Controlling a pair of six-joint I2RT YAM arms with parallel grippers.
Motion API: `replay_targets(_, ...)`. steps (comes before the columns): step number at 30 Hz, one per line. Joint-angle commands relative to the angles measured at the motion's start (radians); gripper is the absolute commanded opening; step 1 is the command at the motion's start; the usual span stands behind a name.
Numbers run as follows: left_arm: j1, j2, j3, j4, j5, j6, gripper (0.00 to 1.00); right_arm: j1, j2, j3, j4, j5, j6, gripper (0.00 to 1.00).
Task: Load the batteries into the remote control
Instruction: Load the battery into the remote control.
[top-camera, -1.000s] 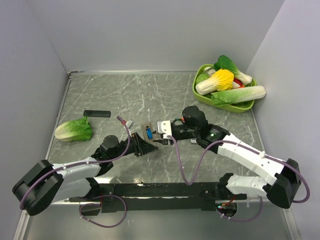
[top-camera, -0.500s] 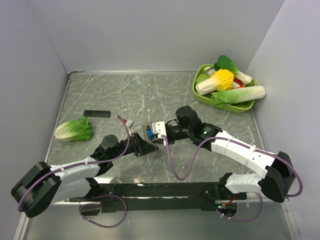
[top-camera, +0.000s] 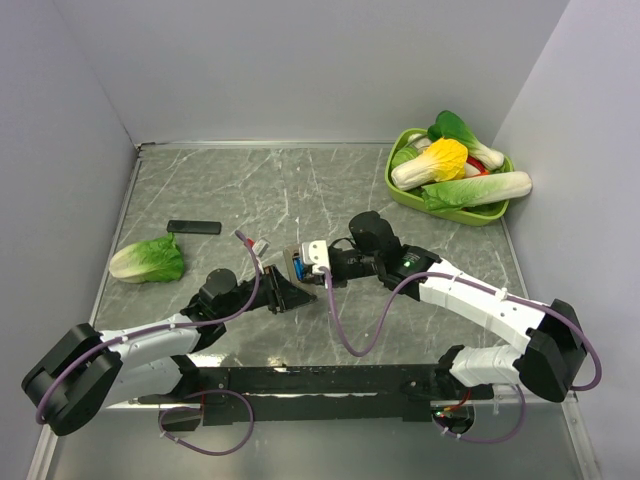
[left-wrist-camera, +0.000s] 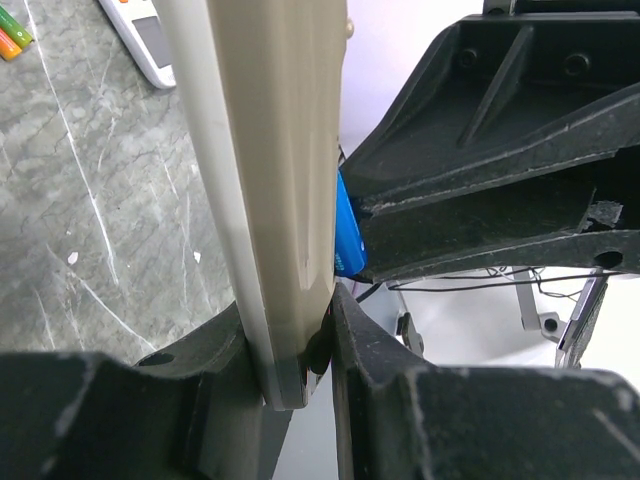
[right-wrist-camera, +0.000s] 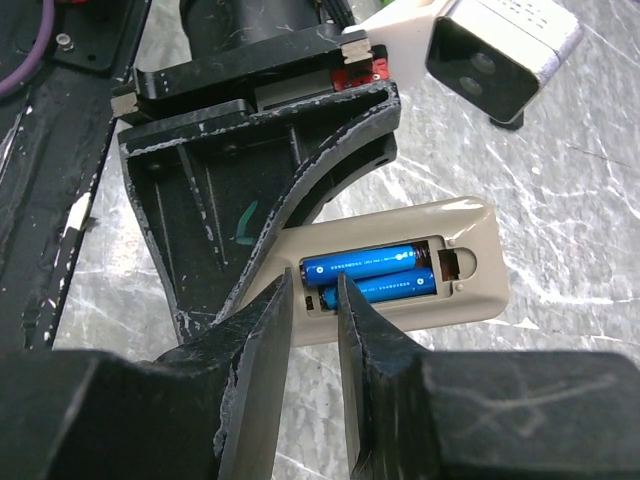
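Observation:
My left gripper (top-camera: 283, 290) is shut on the slim grey-beige remote control (left-wrist-camera: 270, 180) and holds it on edge, well above the table (top-camera: 300, 190). The right wrist view shows the remote's back (right-wrist-camera: 470, 250) with the compartment open and two blue batteries (right-wrist-camera: 370, 266) lying side by side inside. My right gripper (right-wrist-camera: 315, 295) hovers at the compartment's left end, its fingers a narrow gap apart with nothing between them. Loose green and orange batteries (left-wrist-camera: 12, 35) lie on the table in the left wrist view.
A wider white remote (left-wrist-camera: 140, 40) lies beside the loose batteries. A flat black bar (top-camera: 193, 227) and a green cabbage leaf (top-camera: 148, 260) lie at the left. A green bowl (top-camera: 398, 185) of toy vegetables stands at the back right.
My right gripper has moved down a little at the remote held by my left gripper. The left arm has stayed put.

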Motion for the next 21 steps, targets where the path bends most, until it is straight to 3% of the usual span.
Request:
replay_targets(1,0.0,-0.021,0.04,0.088,0.027,0.006,0.02,0.001,-0.009,0.02,0.058,0.028,0.019,0.33)
replay_targets(21,-0.003,0.014,0.055,0.142,0.068,-0.022,0.02,0.0,-0.01,-0.009,0.122,0.057,0.054,0.38)
